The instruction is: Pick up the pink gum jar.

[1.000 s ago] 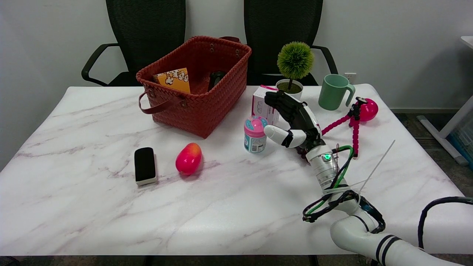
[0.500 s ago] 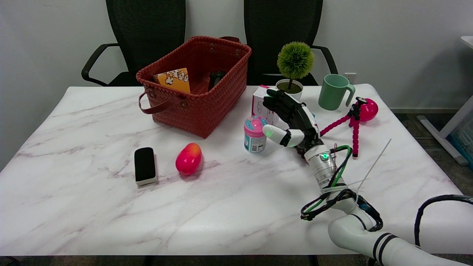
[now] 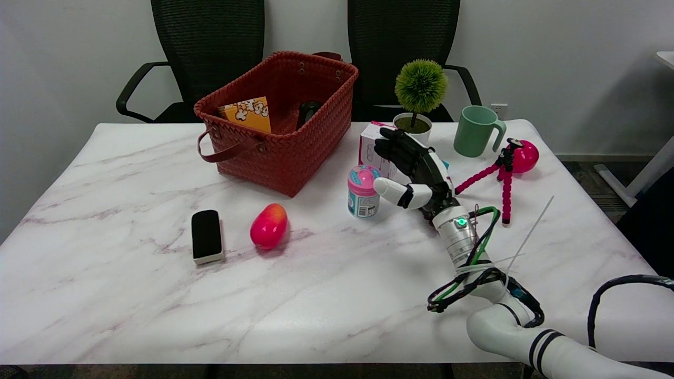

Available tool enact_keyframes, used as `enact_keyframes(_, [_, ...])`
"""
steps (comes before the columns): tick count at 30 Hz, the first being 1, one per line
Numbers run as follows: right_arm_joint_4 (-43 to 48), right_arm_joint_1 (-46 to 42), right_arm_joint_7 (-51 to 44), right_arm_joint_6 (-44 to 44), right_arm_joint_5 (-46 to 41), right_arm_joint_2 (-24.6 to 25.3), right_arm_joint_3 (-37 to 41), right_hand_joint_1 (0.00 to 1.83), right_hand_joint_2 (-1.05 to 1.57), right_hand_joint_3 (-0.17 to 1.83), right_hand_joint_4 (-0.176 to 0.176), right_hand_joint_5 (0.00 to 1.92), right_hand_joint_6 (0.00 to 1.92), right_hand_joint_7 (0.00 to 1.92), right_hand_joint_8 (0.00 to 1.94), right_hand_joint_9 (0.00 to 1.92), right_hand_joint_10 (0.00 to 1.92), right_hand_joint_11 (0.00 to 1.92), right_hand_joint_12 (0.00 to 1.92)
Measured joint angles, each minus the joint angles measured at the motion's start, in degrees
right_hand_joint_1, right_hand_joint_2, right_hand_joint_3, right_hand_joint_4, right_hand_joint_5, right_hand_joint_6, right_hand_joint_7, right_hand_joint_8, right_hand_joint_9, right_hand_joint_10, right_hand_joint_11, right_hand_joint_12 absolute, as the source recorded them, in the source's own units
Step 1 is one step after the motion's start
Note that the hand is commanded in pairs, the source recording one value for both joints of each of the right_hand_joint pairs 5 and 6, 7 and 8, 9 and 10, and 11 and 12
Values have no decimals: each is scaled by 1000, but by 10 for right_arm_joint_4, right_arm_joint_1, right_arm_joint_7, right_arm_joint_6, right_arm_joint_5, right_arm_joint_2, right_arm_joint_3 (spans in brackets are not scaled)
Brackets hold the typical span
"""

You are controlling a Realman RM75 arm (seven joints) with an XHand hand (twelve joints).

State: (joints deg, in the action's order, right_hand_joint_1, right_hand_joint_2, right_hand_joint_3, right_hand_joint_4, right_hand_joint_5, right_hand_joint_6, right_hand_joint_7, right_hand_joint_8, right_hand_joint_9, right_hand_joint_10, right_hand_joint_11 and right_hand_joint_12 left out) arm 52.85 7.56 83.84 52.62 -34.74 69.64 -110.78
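Note:
The pink gum jar, with a pink lid and a teal label, stands upright on the marble table just right of centre. My right hand hovers right beside it on its right, fingers spread and holding nothing. The white thumb tip lies level with the jar's upper right side, very close or just touching. The black fingers reach up behind the jar toward the white and pink box.
A red woven basket stands behind the jar to the left. A pink egg-shaped toy and a black eraser lie to the left. A potted plant, green mug and pink tripod stand behind the hand.
My right hand has crept left and slightly back toward the jar, bringing the thumb up to its side. The jar has not moved. A dark shape has come in at the right edge.

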Motion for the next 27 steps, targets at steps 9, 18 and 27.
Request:
enact_keyframes(9, [-11,4,1,-2,0,2,-5,1103,19,859,0,437,437,538,538,524,524,426,426])
enact_keyframes(18, [-15,6,1,-7,-1,4,-10,1096,5,878,0,426,426,537,537,526,526,427,427])
enact_keyframes(27, [-19,9,2,-11,-1,7,-15,1096,-17,886,0,429,429,531,531,522,522,422,422])
